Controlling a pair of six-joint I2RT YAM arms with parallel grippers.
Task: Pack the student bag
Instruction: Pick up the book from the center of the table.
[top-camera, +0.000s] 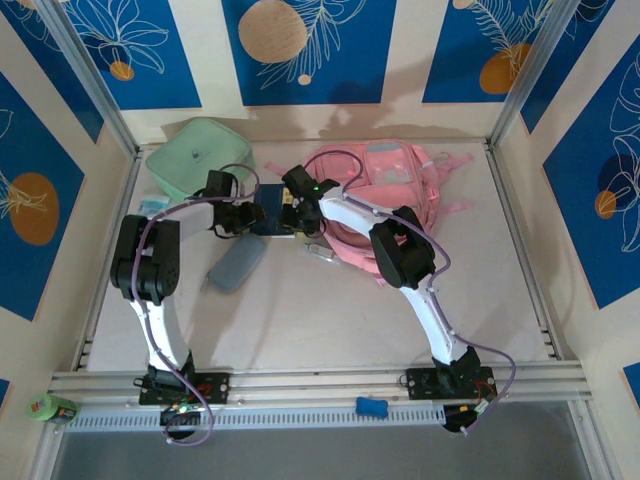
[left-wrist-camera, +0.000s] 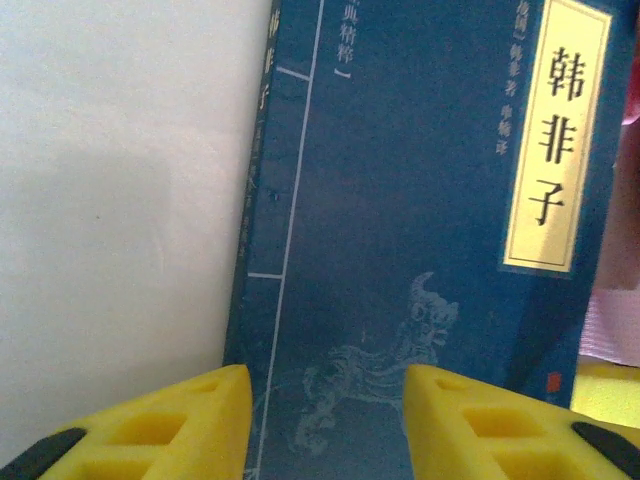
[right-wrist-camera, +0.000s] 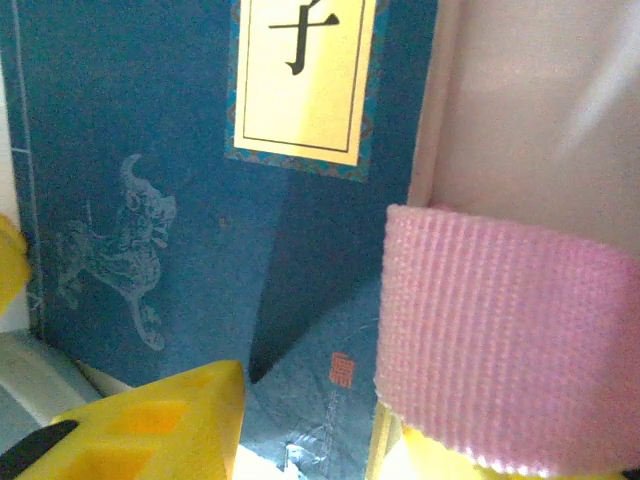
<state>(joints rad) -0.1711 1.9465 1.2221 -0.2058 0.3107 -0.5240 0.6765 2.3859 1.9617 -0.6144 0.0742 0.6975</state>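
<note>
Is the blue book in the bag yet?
Mostly out: blue book lies flat on the table, one edge against the student bag; whether that edge is inside, cannot tell.

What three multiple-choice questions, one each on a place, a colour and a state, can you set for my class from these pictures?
1. Where does the green case lie from the pink bag? A left; B right; C on top.
2. The cover of the book is: A red; B dark blue; C green.
3. The left gripper is: A shut on the book; B shut on a strap; C open.
Answers: A, the top view shows the case left of the bag; B, both wrist views show a dark blue cover; C, its yellow fingers stand apart.
</note>
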